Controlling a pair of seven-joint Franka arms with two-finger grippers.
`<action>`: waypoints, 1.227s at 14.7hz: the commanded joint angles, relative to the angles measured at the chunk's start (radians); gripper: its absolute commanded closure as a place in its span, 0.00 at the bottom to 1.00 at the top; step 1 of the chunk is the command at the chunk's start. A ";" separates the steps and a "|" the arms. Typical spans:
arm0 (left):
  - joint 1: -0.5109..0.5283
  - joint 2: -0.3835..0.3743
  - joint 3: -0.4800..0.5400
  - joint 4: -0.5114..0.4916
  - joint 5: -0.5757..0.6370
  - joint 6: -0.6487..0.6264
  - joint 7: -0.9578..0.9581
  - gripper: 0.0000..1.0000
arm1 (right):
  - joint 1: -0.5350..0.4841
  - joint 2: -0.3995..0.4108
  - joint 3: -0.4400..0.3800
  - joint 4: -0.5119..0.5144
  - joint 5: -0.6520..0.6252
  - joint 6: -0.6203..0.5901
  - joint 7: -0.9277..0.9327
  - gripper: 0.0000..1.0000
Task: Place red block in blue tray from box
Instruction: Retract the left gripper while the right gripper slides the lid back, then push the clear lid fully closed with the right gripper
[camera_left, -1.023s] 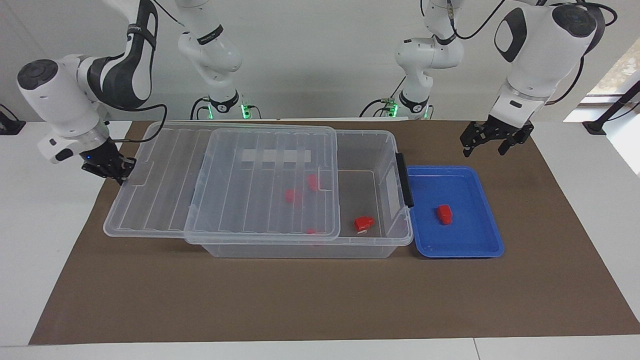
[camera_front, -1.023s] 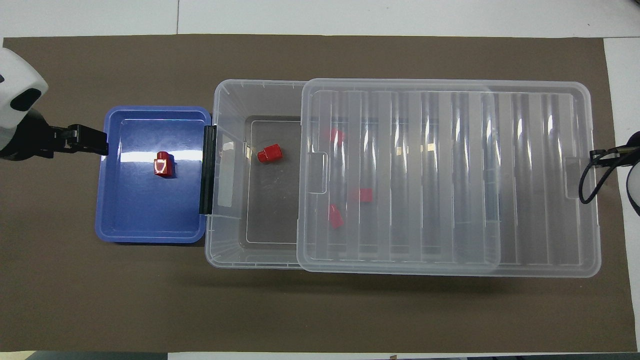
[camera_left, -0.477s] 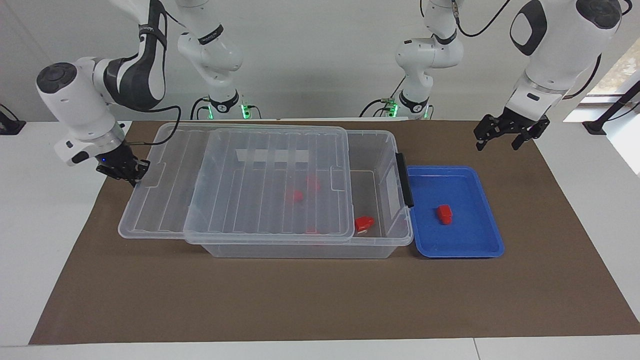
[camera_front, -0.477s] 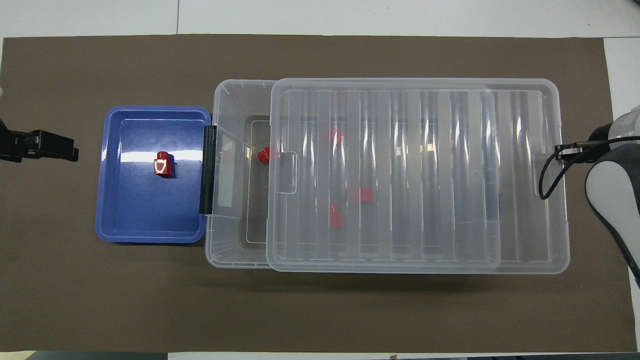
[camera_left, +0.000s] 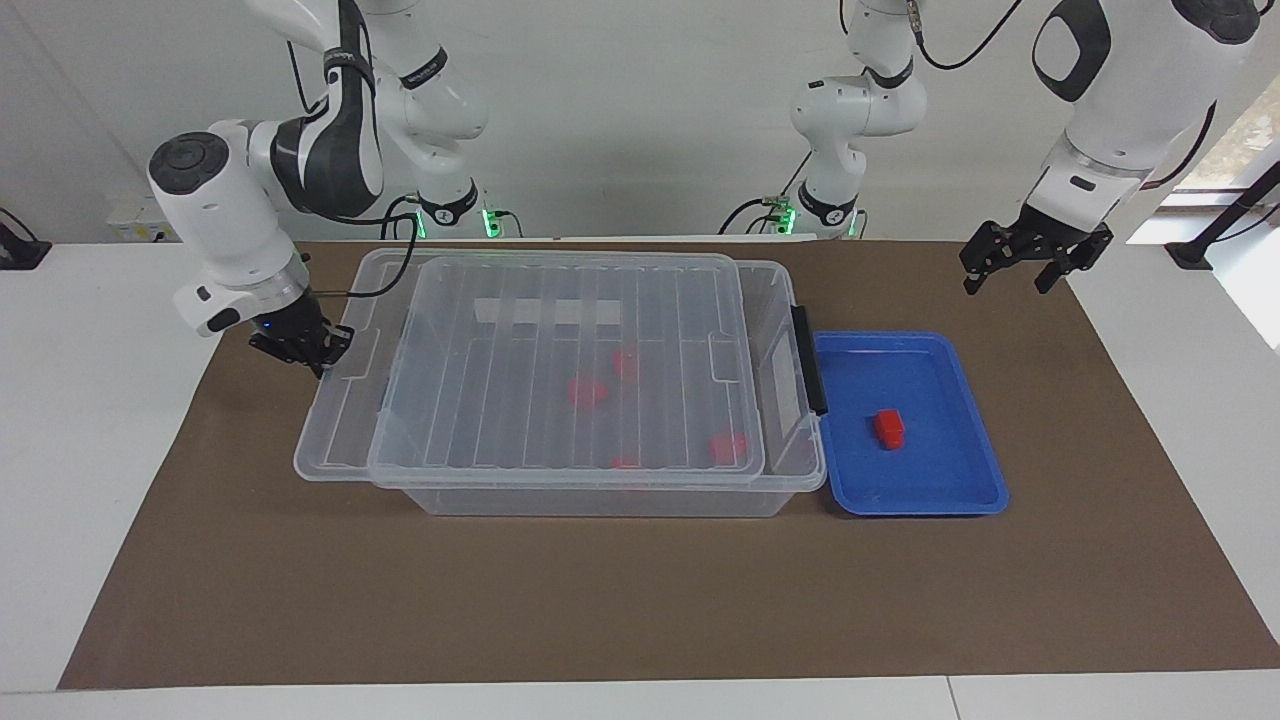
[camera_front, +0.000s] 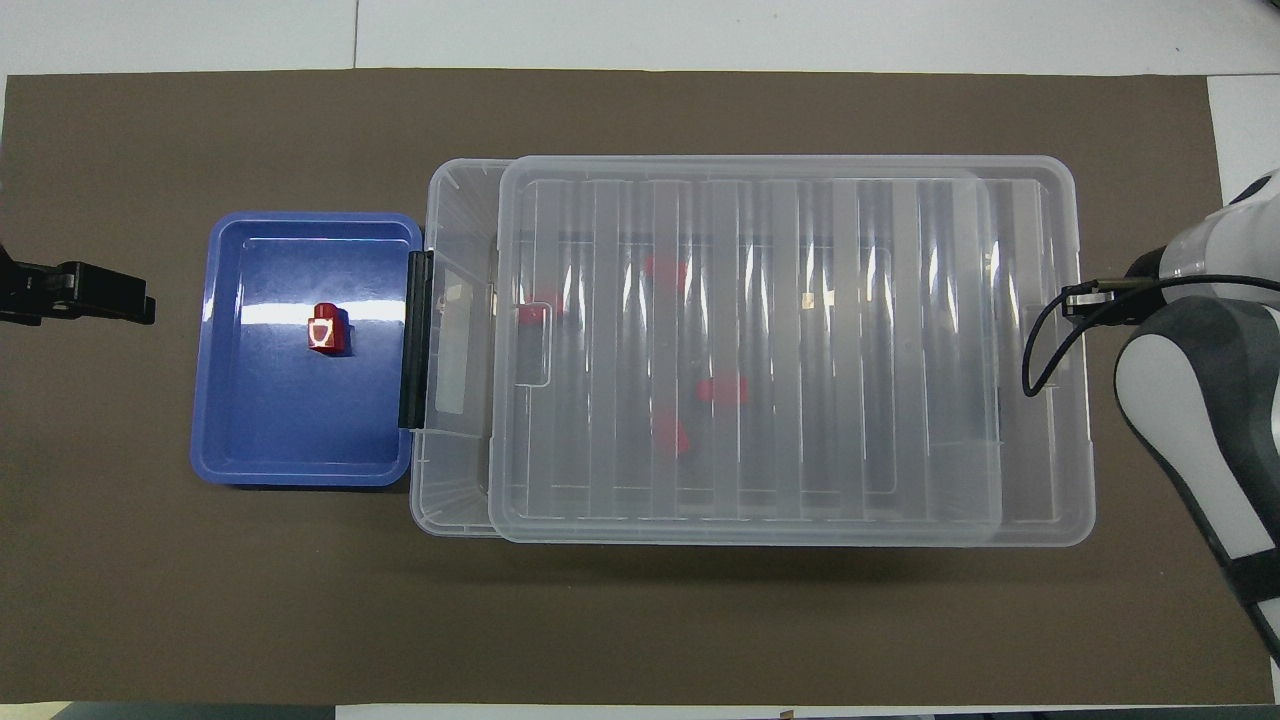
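Lid (camera_left: 560, 365) farther over box (camera_left: 790, 300) than before

Red block (camera_left: 888, 428) lies in blue tray (camera_left: 960, 497) beside box (camera_left: 600, 497)

Mat (camera_left: 620, 600) showing plain dark brown, table (camera_left: 90, 420) around it showing white. Box (camera_left: 790, 470) showing clear, ribbed stripes running across see-through lid (camera_left: 560, 360); latch (camera_left: 809, 358) showing black; label strip (camera_left: 545, 312) showing pale. Tray (camera_left: 960, 490) showing bright blue, glare streak lying across floor. Block (camera_left: 888, 428) in tray showing bright red, pale patch showing on top in overhead view. Blocks under lid (camera_left: 587, 391) showing washed-out red. Arms showing white with black patches, grippers black.
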 joint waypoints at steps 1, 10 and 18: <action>0.005 -0.017 -0.004 -0.005 -0.017 -0.020 0.008 0.00 | 0.028 -0.026 0.003 -0.027 0.006 0.001 0.058 1.00; 0.016 -0.017 -0.004 -0.005 -0.015 -0.014 0.011 0.00 | 0.073 -0.026 0.006 -0.030 0.008 0.002 0.166 1.00; 0.015 -0.017 -0.004 -0.005 -0.015 -0.014 0.011 0.00 | 0.100 -0.030 0.006 -0.037 0.009 0.002 0.199 1.00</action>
